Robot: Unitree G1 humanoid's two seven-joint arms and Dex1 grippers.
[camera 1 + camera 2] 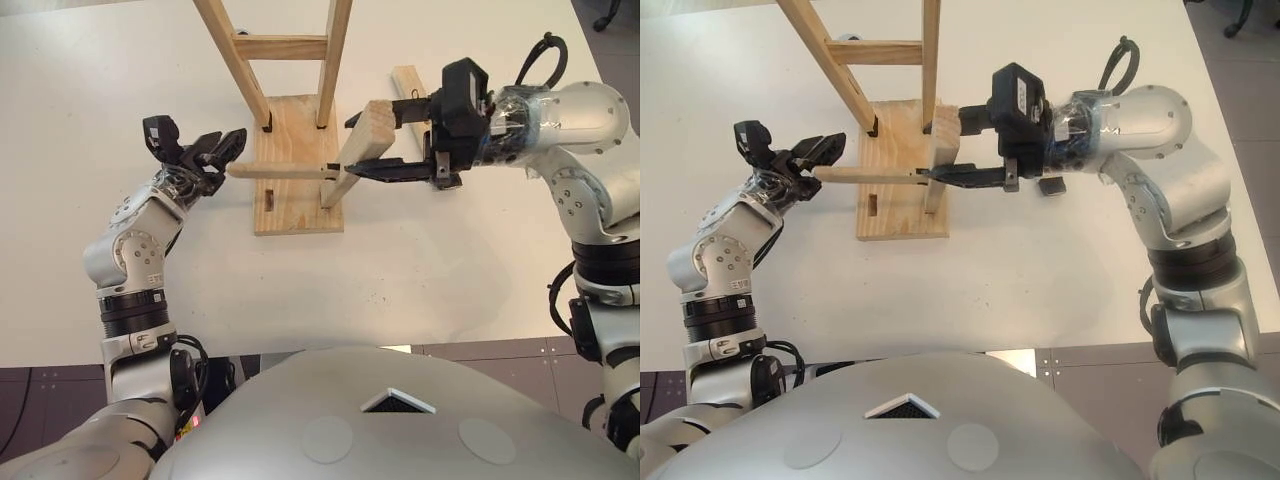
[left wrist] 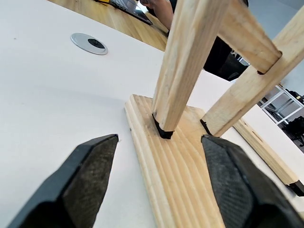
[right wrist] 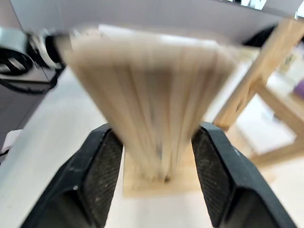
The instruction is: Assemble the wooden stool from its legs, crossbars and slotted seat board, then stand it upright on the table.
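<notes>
The slotted seat board (image 1: pixel 295 205) lies flat on the white table. Two legs joined by a crossbar (image 1: pixel 285 46) stand in its far slots. My right gripper (image 1: pixel 360 148) is shut on a third leg (image 1: pixel 375 120), held tilted over the board's right side with its lower end near a slot. A thin crossbar (image 1: pixel 280 171) sticks out of this leg toward the left. My left gripper (image 1: pixel 215 150) is open just left of the board, its fingertips beside the crossbar's free end. In the left wrist view nothing lies between the open fingers (image 2: pixel 90 175).
A loose wooden piece (image 1: pixel 408 80) lies on the table behind the right gripper, to the right of the board. A round cable grommet (image 2: pixel 89 42) is set in the tabletop farther off. The table's front edge (image 1: pixel 300 352) runs close to me.
</notes>
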